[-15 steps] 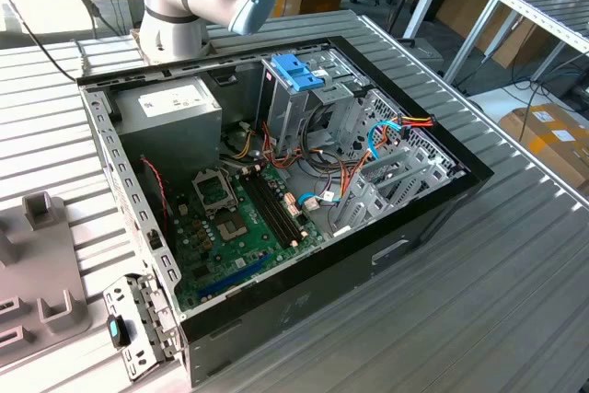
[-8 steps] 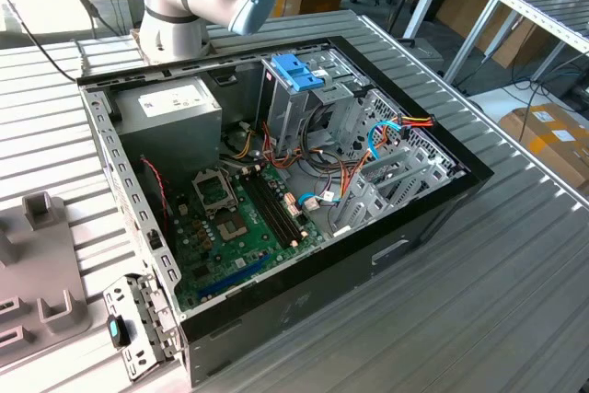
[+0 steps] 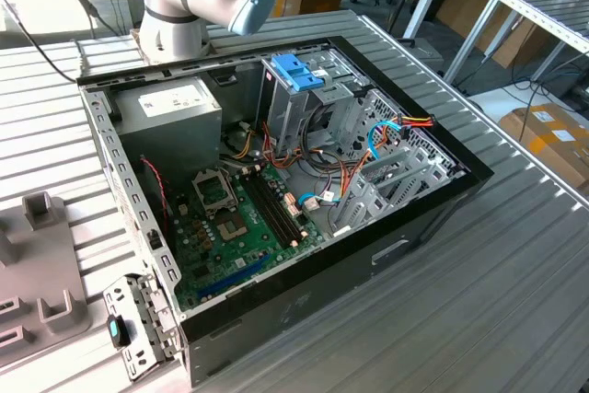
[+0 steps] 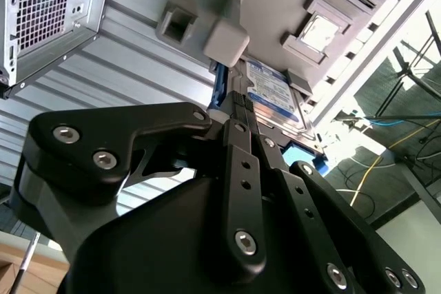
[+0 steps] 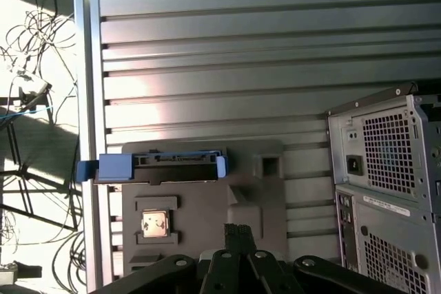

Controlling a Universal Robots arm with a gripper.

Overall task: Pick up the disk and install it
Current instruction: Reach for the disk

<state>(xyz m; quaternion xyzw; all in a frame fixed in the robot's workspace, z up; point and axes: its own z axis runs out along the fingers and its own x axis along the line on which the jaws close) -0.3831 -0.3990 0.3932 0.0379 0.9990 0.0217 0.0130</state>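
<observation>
Trouble, if it comes, would start at the disk (image 5: 157, 164). In the first wrist view it stands at the far rim of the grey fixture (image 5: 207, 201), ahead of the pincer (image 5: 238, 234) and off to the side away from the computer case (image 5: 386, 191), clearly apart from the fingertips. The pincer's fingers are drawn together with nothing between them, so as it stands it could only strike the disk, not straddle it. A push from this side would likely tip the disk out of its seat or shove it toward the nearby edge of the ribbed metal surface (image 5: 241, 53). The blue rails (image 5: 110, 167) look like thin plastic, and a squeeze across them, I judge, could flex or slip rather than hold. A raised grey block (image 4: 225, 40) of the fixture sits near one end of the disk and could catch a finger. The disk shows edge-on in the first wrist view, with its long axis parallel to the ribs of the surface and one blue end reaching toward the surface's edge. In the second wrist view its white-and-blue label (image 4: 274, 89) faces the pincer, so it seems to rest on a long edge. A small square chip (image 5: 155, 224) lies in a fixture pocket closer to the pincer.
</observation>
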